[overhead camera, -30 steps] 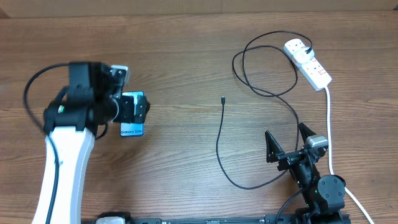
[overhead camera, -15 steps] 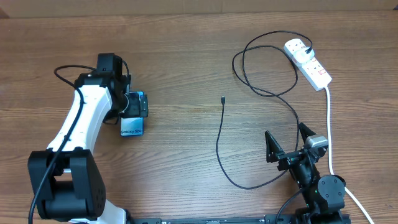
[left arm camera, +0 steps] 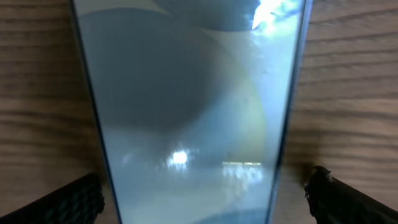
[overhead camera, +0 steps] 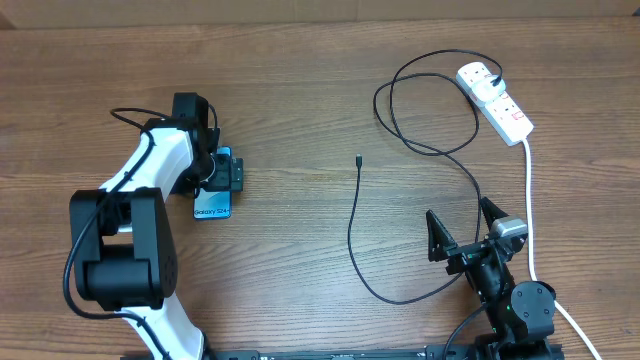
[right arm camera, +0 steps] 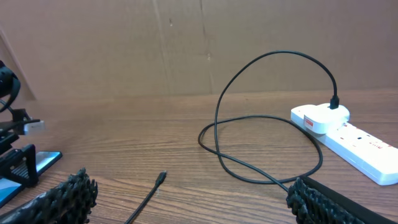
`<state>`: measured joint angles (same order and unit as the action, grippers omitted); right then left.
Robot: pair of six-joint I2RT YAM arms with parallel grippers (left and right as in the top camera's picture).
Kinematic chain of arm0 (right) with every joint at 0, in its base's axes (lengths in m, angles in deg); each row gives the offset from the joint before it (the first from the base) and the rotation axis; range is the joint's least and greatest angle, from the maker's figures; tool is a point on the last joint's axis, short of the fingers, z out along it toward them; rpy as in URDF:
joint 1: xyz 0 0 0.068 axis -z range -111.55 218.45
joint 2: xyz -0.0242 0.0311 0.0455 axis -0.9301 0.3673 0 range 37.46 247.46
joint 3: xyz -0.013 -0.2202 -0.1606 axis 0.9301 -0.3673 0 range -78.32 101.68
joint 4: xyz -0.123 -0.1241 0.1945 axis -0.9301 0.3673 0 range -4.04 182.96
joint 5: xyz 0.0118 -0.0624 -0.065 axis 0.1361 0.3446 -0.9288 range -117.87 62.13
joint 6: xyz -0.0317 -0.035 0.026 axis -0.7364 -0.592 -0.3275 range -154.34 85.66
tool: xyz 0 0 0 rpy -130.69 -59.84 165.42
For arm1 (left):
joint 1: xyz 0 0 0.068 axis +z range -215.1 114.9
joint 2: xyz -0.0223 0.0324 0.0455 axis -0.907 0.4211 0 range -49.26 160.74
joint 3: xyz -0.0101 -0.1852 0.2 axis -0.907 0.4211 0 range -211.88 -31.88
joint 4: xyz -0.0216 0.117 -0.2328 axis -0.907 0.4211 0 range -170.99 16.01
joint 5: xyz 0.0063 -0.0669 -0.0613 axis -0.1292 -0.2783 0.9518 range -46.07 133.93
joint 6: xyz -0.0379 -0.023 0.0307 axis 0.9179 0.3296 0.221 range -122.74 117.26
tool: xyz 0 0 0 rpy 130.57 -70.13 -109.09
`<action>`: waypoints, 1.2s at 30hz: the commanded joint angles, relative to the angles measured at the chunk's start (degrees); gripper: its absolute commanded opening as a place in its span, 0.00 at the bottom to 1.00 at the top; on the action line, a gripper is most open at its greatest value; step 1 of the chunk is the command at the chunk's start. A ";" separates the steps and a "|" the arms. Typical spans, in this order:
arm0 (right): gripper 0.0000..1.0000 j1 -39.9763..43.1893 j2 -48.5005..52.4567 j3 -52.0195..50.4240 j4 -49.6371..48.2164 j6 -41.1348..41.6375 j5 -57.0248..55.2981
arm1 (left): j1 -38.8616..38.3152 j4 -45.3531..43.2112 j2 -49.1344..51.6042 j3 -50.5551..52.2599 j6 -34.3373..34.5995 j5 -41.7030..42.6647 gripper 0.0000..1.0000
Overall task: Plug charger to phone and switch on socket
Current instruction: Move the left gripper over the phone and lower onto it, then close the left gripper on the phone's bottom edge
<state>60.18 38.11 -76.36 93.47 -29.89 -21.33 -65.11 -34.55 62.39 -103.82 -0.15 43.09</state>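
The phone lies flat on the table at the left, its lit blue screen up. It fills the left wrist view. My left gripper is low over it and open, one finger on each side of the phone with a gap to each edge. The charger is a black cable, its connector tip free on the table mid-way. Its other end is at a white plug in the socket at the far right. My right gripper is open and empty near the front.
The charger cable makes a large loop left of the socket. The socket's thick white cord runs down past my right arm to the front edge. A cardboard wall stands behind the table.
My left arm has swung and dropped down, bringing its gripper close over the upper end of the phone. The phone, the cable and the right arm have not moved.
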 commanded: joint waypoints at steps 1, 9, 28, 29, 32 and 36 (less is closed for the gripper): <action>1.00 0.26 -0.48 -0.13 -0.31 0.17 -0.50 | 0.09 -1.25 2.40 -0.79 -1.38 -0.87 1.00; 1.00 0.26 -0.48 -0.13 -0.31 0.17 -0.50 | 0.09 -1.84 5.18 -0.79 -1.97 0.57 0.89; 1.00 0.26 -0.48 -0.13 -0.31 0.17 -0.50 | 0.09 2.36 5.18 -0.81 7.76 4.92 0.78; 1.00 0.26 -0.48 -0.13 -0.31 0.17 -0.50 | 0.09 2.36 5.18 -0.81 7.76 5.55 0.80; 1.00 0.26 -0.48 -0.13 -0.31 0.17 -0.50 | -0.07 2.34 5.18 -0.72 7.72 5.68 0.84; 1.00 0.26 -0.48 -0.13 -0.31 0.17 -0.50 | -0.04 2.03 5.22 -0.09 7.58 2.99 0.86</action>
<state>60.18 38.11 -76.36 93.45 -29.85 -21.30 -65.11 -32.76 64.41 -105.81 6.34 45.32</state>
